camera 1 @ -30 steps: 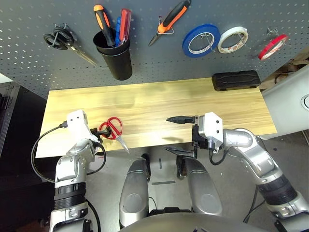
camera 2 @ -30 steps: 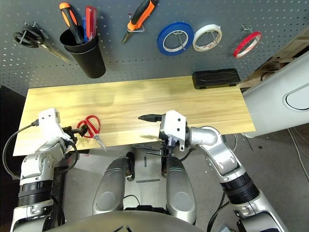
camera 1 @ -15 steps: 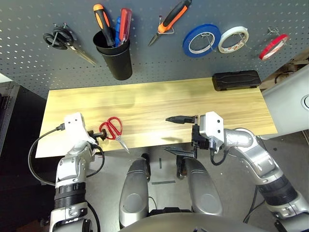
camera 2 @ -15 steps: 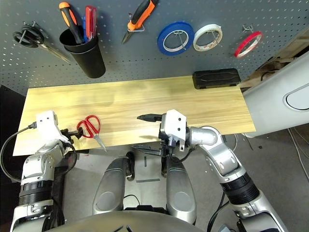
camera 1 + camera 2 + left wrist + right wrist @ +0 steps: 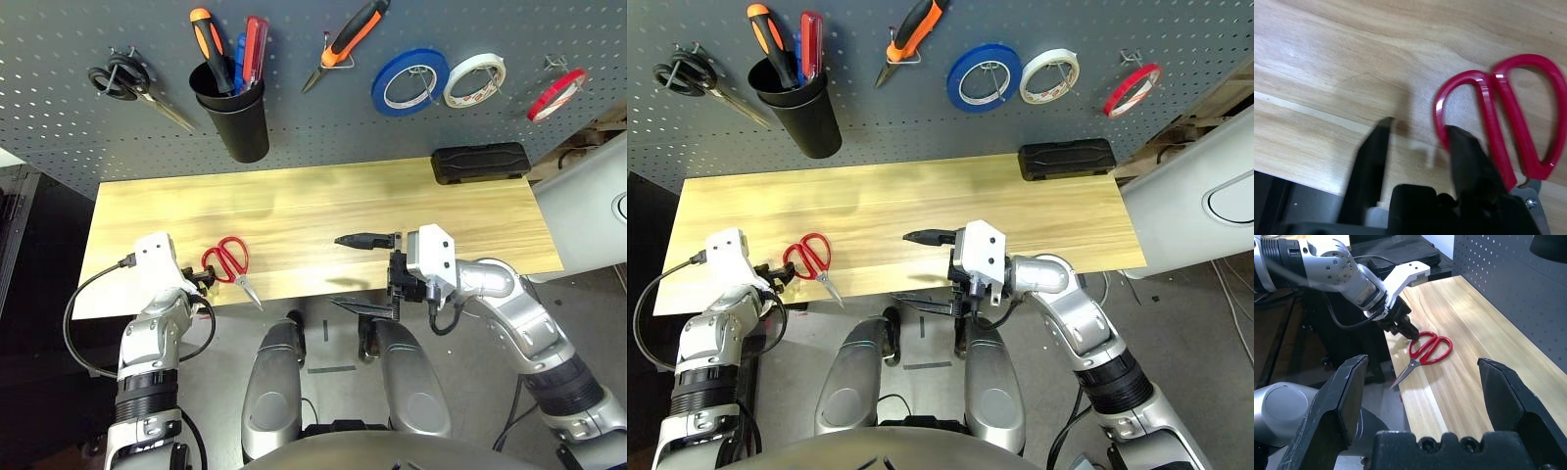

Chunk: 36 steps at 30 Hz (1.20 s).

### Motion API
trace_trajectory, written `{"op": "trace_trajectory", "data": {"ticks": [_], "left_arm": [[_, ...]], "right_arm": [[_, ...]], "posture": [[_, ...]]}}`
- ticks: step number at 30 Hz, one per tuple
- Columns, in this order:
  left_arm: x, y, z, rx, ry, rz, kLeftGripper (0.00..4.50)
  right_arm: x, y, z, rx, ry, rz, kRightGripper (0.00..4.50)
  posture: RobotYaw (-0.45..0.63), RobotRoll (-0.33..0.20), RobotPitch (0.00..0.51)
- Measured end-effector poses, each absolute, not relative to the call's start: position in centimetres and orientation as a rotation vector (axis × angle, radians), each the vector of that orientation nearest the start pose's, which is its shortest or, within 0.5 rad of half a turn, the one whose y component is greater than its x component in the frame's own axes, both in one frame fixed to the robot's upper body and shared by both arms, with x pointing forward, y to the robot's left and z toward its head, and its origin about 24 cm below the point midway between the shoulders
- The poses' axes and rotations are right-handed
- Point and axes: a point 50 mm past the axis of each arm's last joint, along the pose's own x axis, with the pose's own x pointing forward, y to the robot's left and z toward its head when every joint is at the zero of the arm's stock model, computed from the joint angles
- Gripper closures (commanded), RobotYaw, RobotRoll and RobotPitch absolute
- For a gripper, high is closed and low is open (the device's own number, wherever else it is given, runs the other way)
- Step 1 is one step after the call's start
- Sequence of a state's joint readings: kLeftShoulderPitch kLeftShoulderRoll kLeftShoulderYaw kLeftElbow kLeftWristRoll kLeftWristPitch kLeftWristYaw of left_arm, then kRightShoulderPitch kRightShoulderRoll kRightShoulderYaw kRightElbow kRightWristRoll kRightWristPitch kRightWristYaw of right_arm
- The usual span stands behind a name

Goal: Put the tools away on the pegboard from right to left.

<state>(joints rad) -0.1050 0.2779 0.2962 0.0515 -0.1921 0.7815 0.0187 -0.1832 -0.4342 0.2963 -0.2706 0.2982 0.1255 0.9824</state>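
Observation:
The red-handled scissors [image 5: 228,262] lie flat on the wooden table [image 5: 313,211] near its front left, blades toward the front edge. My left gripper [image 5: 200,281] sits at their handle loops; in the left wrist view its fingers [image 5: 1370,166] stand apart, one lying over the near loop of the scissors [image 5: 1508,122], nothing clamped. My right gripper [image 5: 361,274] hovers wide open at the front edge, mid-table, holding nothing. On the pegboard [image 5: 294,137] hang the red tape ring [image 5: 554,95] and the orange-and-black knife [image 5: 345,41]; the red-handled screwdriver [image 5: 255,49] stands in the black cup [image 5: 235,117].
The pegboard also carries black-handled scissors [image 5: 122,80] at the far left, plus a blue tape roll [image 5: 409,81] and a white one [image 5: 472,80]. An orange-and-black screwdriver [image 5: 208,44] shares the cup. A black case [image 5: 479,162] lies at the table's back right.
My left gripper's fingers have drawn closer together at the scissors' handle, and the left wrist has shifted slightly. The scissors and the right arm have stayed put.

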Motion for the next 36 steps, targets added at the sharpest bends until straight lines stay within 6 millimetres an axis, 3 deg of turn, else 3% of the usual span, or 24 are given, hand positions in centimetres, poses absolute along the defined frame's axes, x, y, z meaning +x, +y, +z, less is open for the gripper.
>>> {"op": "trace_trajectory", "data": {"ticks": [4, 5, 13, 26, 36], "left_arm": [[24.4, 26.6, 1.3, -0.042, 0.657, 0.298, 4.42], [24.4, 26.6, 1.3, -0.038, 0.658, 0.299, 4.47], [24.8, 26.4, 1.7, -0.044, 0.641, 0.293, 4.47], [27.3, 25.9, 4.7, -0.066, 0.509, 0.266, 4.47], [27.0, 28.3, 9.6, -0.004, 0.331, 0.291, 4.47]], "right_arm": [[23.0, -9.8, 11.1, -0.242, -0.113, 1.381, 0.00], [23.0, -9.8, 11.1, -0.243, -0.114, 1.381, 0.00], [23.0, -9.8, 11.1, -0.243, -0.112, 1.380, 0.00], [23.0, -10.0, 11.1, -0.248, -0.109, 1.377, 0.00], [24.5, -12.0, 12.7, -0.228, -0.174, 1.310, 0.00]], "posture": [[-0.01, 0.000, 0.330], [-0.01, 0.000, 0.330], [-0.01, 0.000, 0.328], [0.00, 0.000, 0.322], [0.02, 0.000, 0.252]]}}
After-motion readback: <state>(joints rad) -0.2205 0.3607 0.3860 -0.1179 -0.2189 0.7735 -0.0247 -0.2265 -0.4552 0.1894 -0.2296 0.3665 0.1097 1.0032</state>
